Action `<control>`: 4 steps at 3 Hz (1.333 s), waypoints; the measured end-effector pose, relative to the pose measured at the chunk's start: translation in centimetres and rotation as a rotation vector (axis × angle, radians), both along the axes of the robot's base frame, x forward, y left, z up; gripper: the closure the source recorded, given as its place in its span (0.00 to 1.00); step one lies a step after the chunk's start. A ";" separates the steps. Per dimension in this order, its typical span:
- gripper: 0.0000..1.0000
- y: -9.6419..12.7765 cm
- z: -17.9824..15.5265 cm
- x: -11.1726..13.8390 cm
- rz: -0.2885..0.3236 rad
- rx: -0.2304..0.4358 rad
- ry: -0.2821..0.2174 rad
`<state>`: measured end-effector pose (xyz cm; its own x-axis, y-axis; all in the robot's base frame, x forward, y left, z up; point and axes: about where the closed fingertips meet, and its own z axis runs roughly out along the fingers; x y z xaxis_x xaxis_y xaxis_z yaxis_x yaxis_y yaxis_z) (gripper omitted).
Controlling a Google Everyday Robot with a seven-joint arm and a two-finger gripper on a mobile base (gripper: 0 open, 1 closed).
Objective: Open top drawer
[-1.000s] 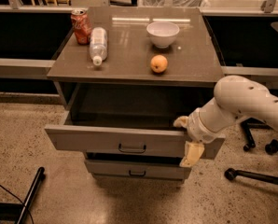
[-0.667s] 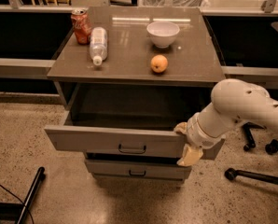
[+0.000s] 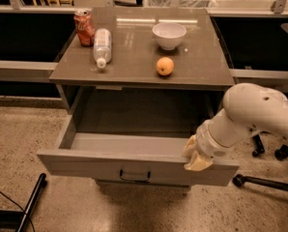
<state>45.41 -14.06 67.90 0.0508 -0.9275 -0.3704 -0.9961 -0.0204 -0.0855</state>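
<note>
**Gripper.** The gripper [image 3: 198,156] sits on the top edge of the drawer front, near its right end, with the pale arm [image 3: 252,115] reaching in from the right. It is in contact with the panel. It is nearly closed, clamped on the edge.

**Top drawer.** The top drawer [image 3: 110,161] stands well out from under the bench [image 3: 134,66], its interior exposed and apparently empty. Its front runs left to right across the view. The handle [image 3: 135,176] lies at the centre of the front, to the left of the gripper and lower down; the gripper is not on it.

**Governing relation.** The drawer travels toward the camera, square to the long axis of its front. The gripper bears on the right end, off centre, so in my judgement any further pull risks skewing the drawer on its runners.

**Progress.** The task appears largely done; little travel seems left.

**Bench top.** A can [image 3: 84,27], a bottle [image 3: 102,46] lying on its side, a bowl [image 3: 169,35] and an orange [image 3: 165,65], all well clear of the gripper.
</note>
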 end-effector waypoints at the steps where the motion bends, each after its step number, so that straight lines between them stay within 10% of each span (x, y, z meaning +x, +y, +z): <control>1: 0.81 0.0 0.0 -0.1 0.000 0.000 0.000; 4: 0.17 3.5 9.4 0.2 0.117 -0.113 -0.153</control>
<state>45.60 -10.54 77.26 0.2084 -0.9470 -0.2443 -0.9620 -0.1535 -0.2258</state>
